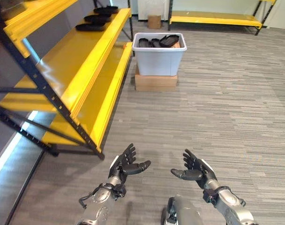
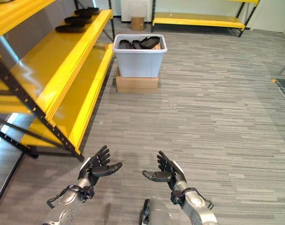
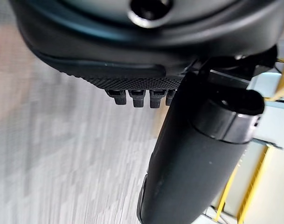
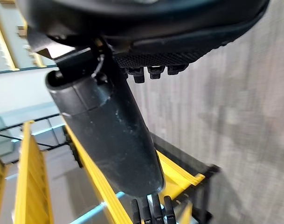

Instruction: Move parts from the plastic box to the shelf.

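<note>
A grey plastic box [image 1: 159, 60] stands on a cardboard carton [image 1: 155, 82] far ahead, with several black parts [image 1: 162, 41] inside it. More black parts [image 1: 96, 19] lie in a row on the yellow shelf [image 1: 72, 58] at the left. My left hand [image 1: 126, 164] and right hand [image 1: 194, 169] hover well above the floor, palms facing each other, both open and empty, far short of the box. The left wrist view has the left hand's thumb [image 3: 197, 154] straight, and the right wrist view has the right hand's thumb [image 4: 109, 130] straight.
The yellow rack's dark diagonal braces [image 1: 48, 98] and lower shelf [image 1: 98, 101] run along the left. Another yellow shelf [image 1: 215, 19] stands against the back wall, with a small brown carton [image 1: 154, 21] beside it. Grey plank floor [image 1: 217, 108] stretches between me and the box.
</note>
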